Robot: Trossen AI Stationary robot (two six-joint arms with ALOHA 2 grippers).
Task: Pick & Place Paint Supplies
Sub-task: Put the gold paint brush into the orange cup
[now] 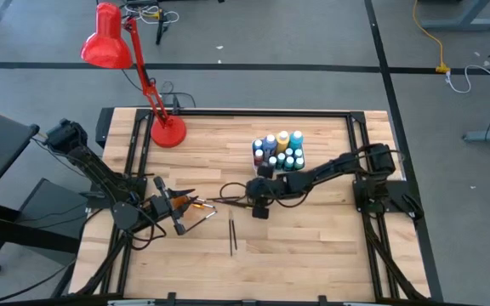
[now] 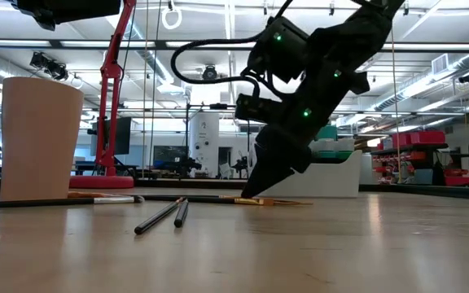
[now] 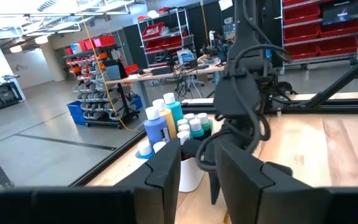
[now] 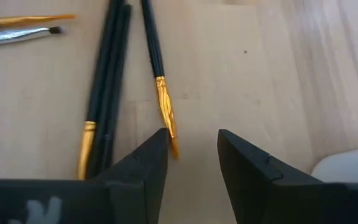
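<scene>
Two dark paintbrushes [image 2: 163,215] lie nearest my low camera on the counter [image 2: 316,244]. My right gripper [image 4: 191,149] tilts steeply down, fingers apart over a gold-ferruled brush [image 4: 157,68]. Left gripper [image 3: 197,168] waits, fingers apart. Paint bottles [image 1: 281,149] stand in the white tray [image 2: 332,175] beyond.

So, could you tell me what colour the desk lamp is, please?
Red, clearest in the high view: desk lamp.

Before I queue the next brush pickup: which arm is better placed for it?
Right. The right gripper hangs open just above the gold-ferruled paintbrush on the table. The left gripper sits farther off, high above the table.
</scene>
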